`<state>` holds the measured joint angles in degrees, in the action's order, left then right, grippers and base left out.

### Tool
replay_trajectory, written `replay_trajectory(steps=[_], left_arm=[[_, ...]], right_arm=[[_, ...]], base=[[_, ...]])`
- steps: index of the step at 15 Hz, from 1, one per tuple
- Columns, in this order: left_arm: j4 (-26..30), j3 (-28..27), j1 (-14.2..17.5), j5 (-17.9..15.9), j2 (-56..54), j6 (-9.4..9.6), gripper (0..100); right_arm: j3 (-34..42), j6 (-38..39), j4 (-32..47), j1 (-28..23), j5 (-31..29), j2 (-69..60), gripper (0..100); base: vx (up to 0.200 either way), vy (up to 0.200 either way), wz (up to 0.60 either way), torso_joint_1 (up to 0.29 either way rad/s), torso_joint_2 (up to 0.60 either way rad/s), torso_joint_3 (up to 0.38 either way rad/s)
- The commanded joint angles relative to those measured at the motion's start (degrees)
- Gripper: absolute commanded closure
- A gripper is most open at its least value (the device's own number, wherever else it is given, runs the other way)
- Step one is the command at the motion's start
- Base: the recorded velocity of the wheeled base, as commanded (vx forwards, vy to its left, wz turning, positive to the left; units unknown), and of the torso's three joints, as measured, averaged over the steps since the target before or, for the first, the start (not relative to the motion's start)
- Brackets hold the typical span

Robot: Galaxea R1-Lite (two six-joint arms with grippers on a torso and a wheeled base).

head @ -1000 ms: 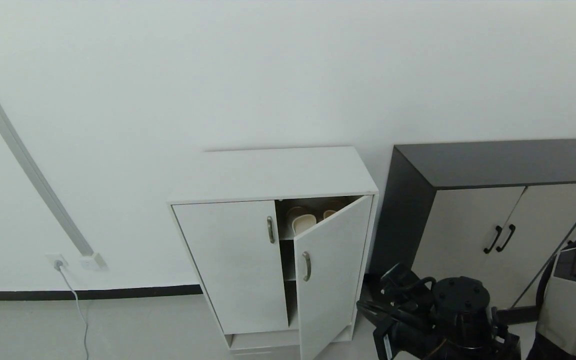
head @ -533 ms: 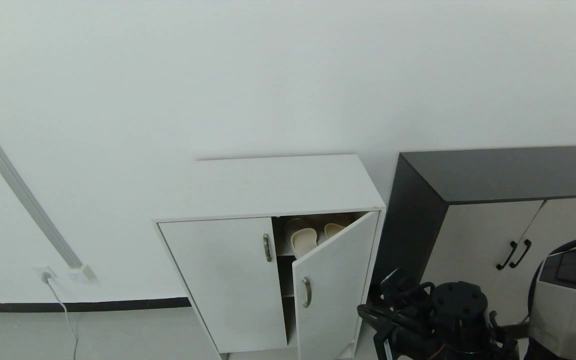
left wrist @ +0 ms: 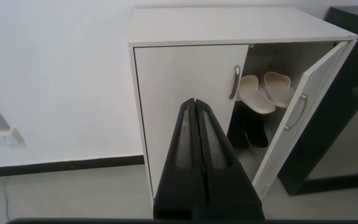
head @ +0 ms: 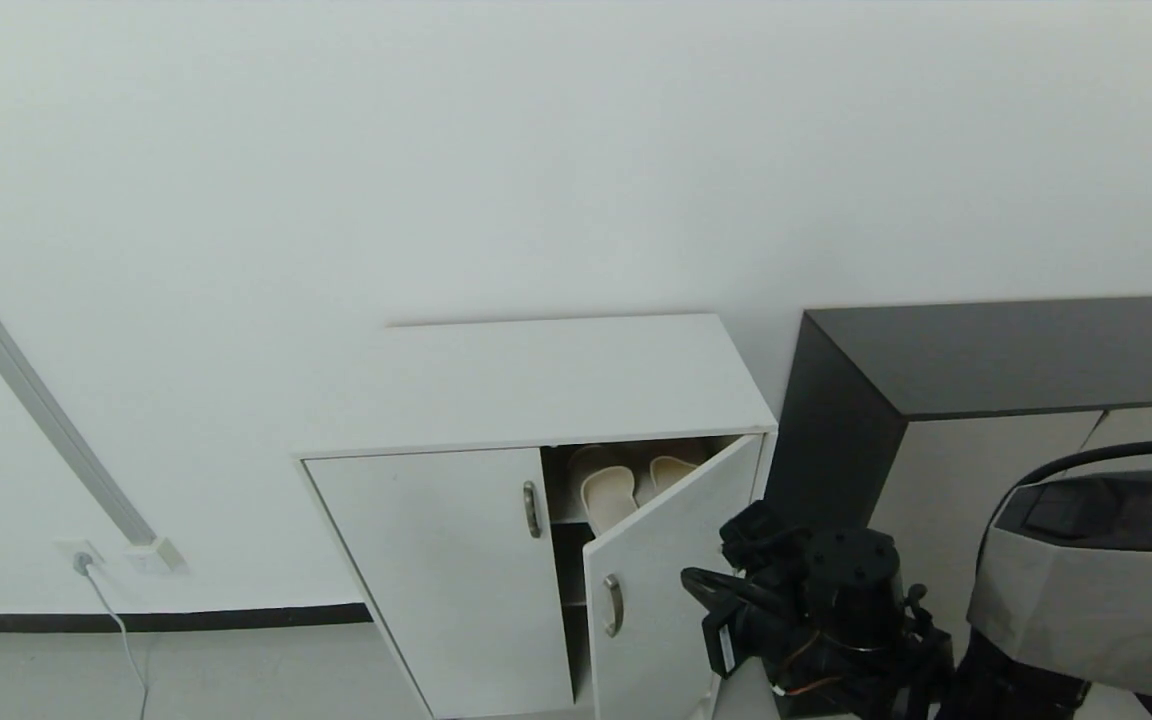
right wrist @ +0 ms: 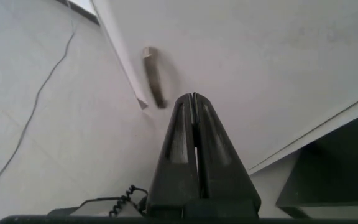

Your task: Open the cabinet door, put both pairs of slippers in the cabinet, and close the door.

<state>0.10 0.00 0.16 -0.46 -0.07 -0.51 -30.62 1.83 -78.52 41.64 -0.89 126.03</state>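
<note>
Danger while nudging door (head: 648,565) closed with right gripper (right wrist: 194,102), fingers together: skidding off, or jamming door on slippers (head: 608,492) sitting far forward.

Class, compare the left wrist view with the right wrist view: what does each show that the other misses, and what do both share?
Left wrist view alone: shut left gripper, the cabinet's closed left door, beige slippers on the upper shelf, a dark pair below. Right wrist view alone: shut right gripper. Shared: the open right door and its handle.
</note>
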Motion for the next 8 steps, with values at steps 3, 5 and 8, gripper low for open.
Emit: replay_trajectory(steps=[3, 5, 8], left_arm=[[0.0, 0.0, 0.0, 0.3, 0.1, -0.19, 100], [0.0, 0.0, 0.0, 0.4, 0.1, -0.28, 100], [0.0, 0.0, 0.0, 0.4, 0.1, -0.28, 100]], right_arm=[[-8.9, 0.4, 5.8, -2.5, 0.1, 3.2, 100], [-12.4, 0.4, 6.6, -3.0, -0.7, 5.3, 100], [-17.5, 0.3, 8.9, -4.0, -2.3, 7.6, 100]], base=[[0.000, 0.000, 0.00, 0.000, 0.00, 0.000], [0.000, 0.000, 0.00, 0.000, 0.00, 0.000], [0.000, 0.000, 0.00, 0.000, 0.00, 0.000]])
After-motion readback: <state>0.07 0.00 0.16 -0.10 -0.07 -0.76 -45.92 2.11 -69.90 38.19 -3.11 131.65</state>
